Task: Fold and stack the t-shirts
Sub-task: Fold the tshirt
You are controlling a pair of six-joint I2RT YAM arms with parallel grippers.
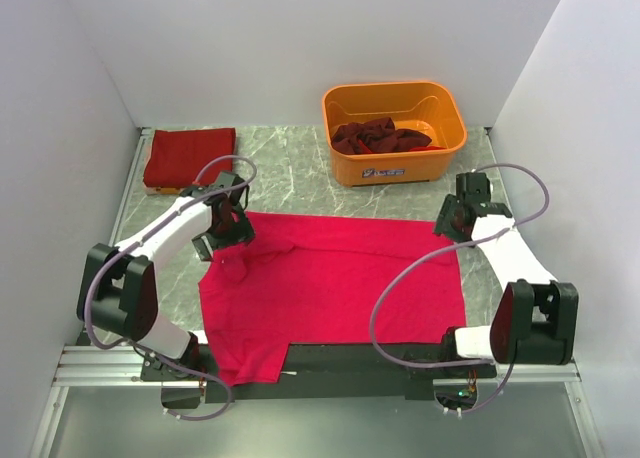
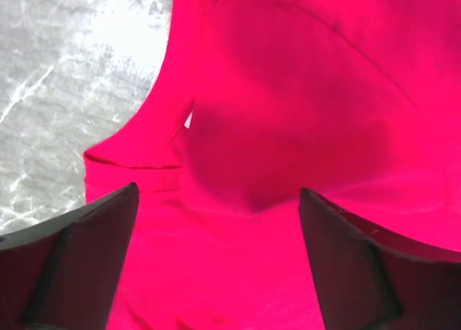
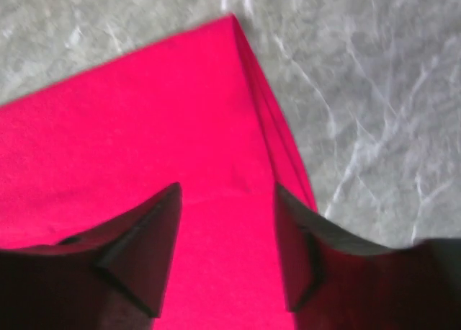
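1. Pink-red t-shirt (image 1: pixel 330 288) spread flat, table (image 1: pixel 290 170) centre.
2. L gripper (image 2: pixel 218 197) over its far-left sleeve, jaws wide, empty.
3. R gripper (image 3: pixel 227 189) over far-right corner, jaws apart, empty.
4. Folded dark-red shirt (image 1: pixel 190 156) far left; maroon shirts (image 1: pixel 380 136) in orange tub (image 1: pixel 395 166).

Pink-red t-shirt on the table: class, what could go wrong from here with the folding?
1. The sleeve beside the open left tool lies bunched; folding now may trap creases.
2. The open right tool hovers at a corner of the t-shirt; closing there might catch only one layer.
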